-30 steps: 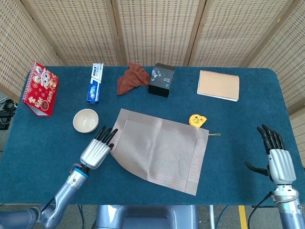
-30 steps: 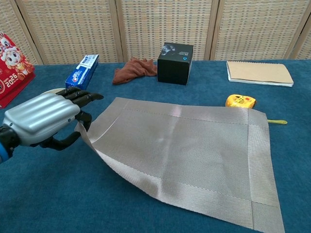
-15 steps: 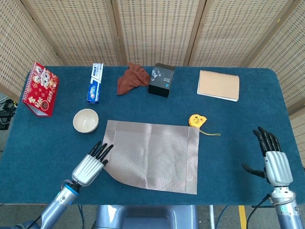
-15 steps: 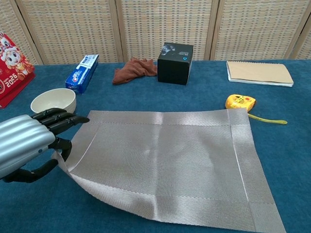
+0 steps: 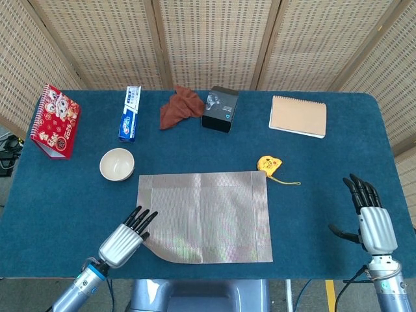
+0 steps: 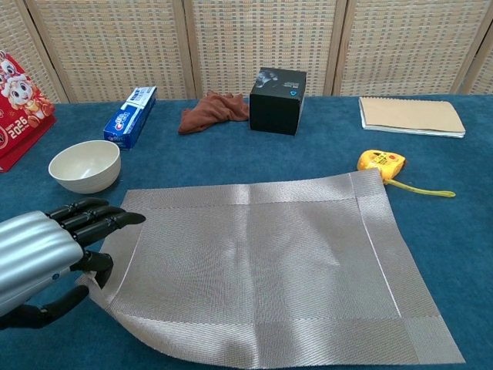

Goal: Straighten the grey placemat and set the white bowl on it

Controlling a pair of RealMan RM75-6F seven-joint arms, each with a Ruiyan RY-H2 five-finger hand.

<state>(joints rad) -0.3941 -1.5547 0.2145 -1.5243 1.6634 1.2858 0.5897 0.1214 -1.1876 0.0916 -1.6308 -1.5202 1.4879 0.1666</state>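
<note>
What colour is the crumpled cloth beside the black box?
Rust brown cloth, clearest in the chest view.

bright, even light | soft shadows | sharp focus | sheen on placemat (image 6: 262,262)

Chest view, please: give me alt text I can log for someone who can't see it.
The left hand holds the near-left corner of the grey placemat, which lies almost square on the blue table, that corner lifted. The white bowl sits empty just beyond the mat's left edge; a yellow tape measure touches its far-right corner.
</note>
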